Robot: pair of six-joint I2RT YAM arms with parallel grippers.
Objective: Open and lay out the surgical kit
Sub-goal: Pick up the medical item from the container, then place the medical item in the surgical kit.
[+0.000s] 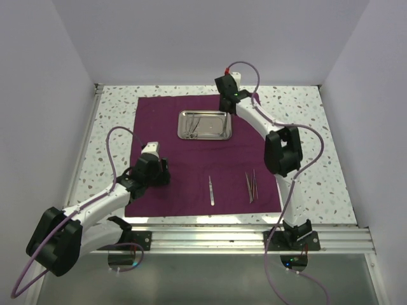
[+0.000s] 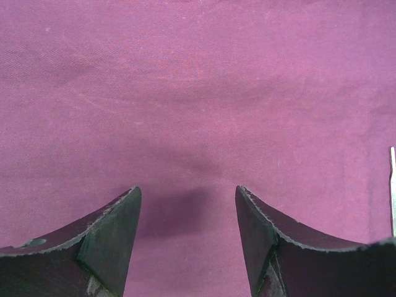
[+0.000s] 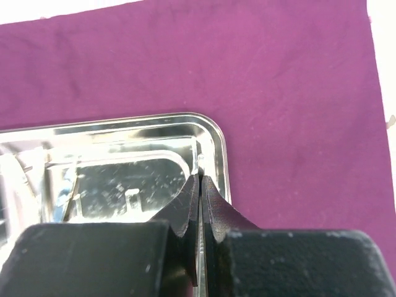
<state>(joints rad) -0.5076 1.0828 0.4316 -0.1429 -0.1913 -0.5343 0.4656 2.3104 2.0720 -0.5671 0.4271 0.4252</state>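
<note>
Cloth (image 1: 191, 171) lies open, tray (image 1: 203, 124) on it. Right jaws closed at the tray's far-right corner; left jaws wide, empty, near-left of the tray. Best keep the tray level, moving slowly

One dark purple cloth (image 1: 165, 121) is counted, spread on one speckled table (image 1: 318, 165). One steel tray (image 1: 219, 131) is seen at 12 o'clock on the cloth. Thin silver instruments (image 1: 196, 125) are seen inside it; at least two are made out, but the exact number cannot be told. Outside the tray, one scalpel is counted at 6 o'clock. A small cluster (image 1: 251, 185), seemingly two or three pieces, is counted at 5 o'clock. Two arms are counted: the left arm (image 1: 95, 206) and the right arm (image 1: 254, 117).
</note>
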